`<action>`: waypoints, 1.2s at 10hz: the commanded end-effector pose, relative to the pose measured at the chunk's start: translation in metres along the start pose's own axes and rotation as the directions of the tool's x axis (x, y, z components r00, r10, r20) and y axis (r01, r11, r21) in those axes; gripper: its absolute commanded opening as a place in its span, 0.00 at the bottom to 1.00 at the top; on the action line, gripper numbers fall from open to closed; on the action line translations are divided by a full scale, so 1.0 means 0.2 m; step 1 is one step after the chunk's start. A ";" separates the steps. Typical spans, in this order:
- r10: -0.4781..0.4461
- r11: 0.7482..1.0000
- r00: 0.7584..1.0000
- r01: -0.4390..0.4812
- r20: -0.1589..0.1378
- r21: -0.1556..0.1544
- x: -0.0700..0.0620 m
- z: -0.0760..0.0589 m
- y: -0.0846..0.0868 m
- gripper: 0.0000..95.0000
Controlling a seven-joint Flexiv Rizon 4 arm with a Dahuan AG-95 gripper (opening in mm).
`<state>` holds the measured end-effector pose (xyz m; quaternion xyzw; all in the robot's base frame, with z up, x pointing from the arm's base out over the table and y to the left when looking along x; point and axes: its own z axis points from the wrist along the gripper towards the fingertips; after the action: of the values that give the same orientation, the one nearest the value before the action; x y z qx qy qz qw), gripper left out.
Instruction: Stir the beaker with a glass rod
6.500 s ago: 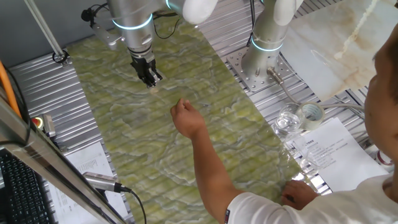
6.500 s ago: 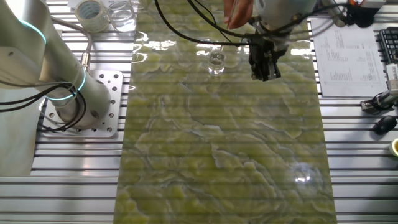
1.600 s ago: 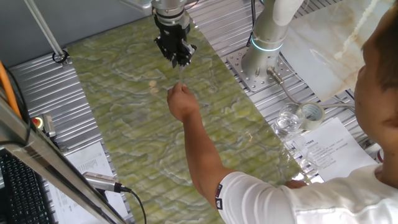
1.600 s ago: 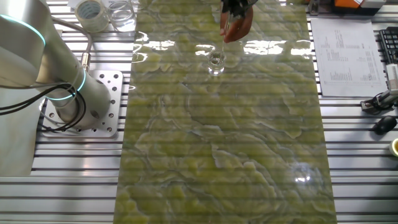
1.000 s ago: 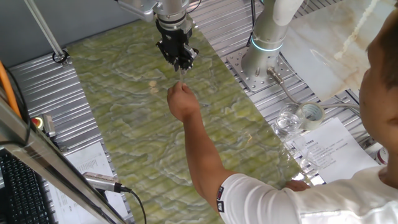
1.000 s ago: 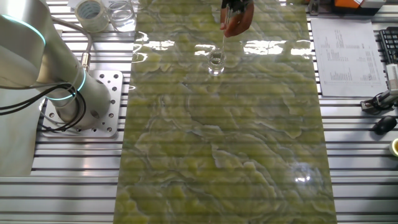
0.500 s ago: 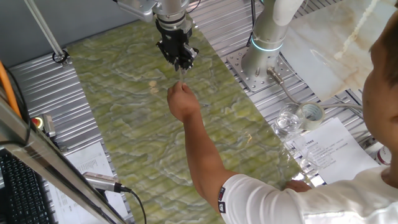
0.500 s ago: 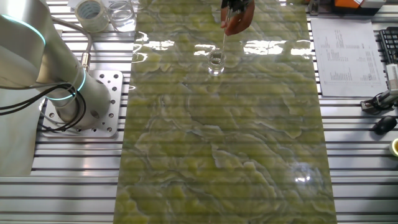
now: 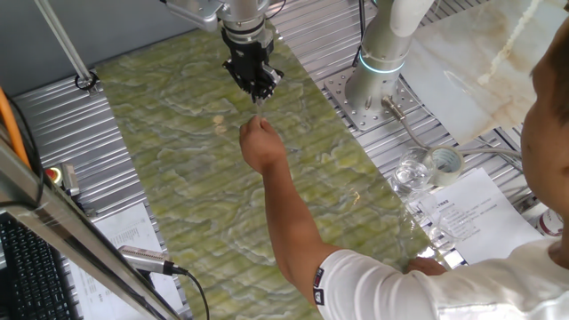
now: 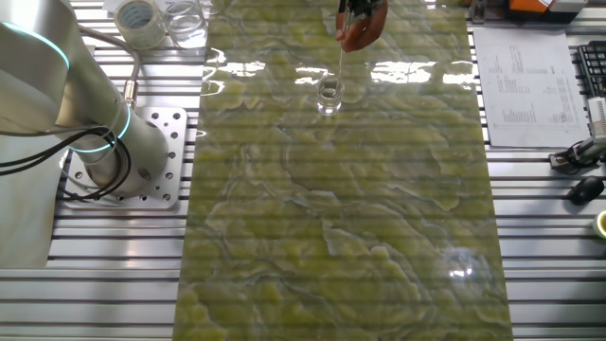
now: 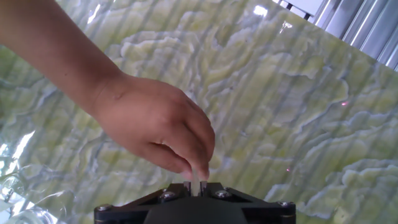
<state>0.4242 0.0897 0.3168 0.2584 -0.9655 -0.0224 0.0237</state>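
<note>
My gripper hangs above the far part of the green mat, at the top edge in the other fixed view. Its jaws are slightly open around the top end of the thin glass rod. A person's hand pinches the same rod just below the fingertips. The rod slants down from hand and gripper toward the small clear beaker, which stands on the mat. In one fixed view the beaker is hidden behind the person's arm. Whether the rod's tip is inside the beaker I cannot tell.
The person's arm reaches across the mat from the near right. A larger glass vessel and a tape roll sit off the mat by a second arm's base. Papers lie beside the mat.
Over the last second almost nothing moved. Earlier the gripper rose from beside the beaker, and the hand brought the rod up between its jaws.
</note>
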 end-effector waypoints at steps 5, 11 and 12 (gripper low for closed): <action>-0.010 1.000 1.000 0.010 -0.001 -0.003 0.00 0.00 0.00 0.00; -0.002 1.000 0.999 0.001 -0.035 -0.027 -0.02 0.00 0.04 0.00; -0.001 1.000 0.999 0.000 -0.035 -0.027 -0.02 0.00 0.04 0.00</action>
<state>0.4244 0.1016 0.3161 0.2585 -0.9644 -0.0312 0.0459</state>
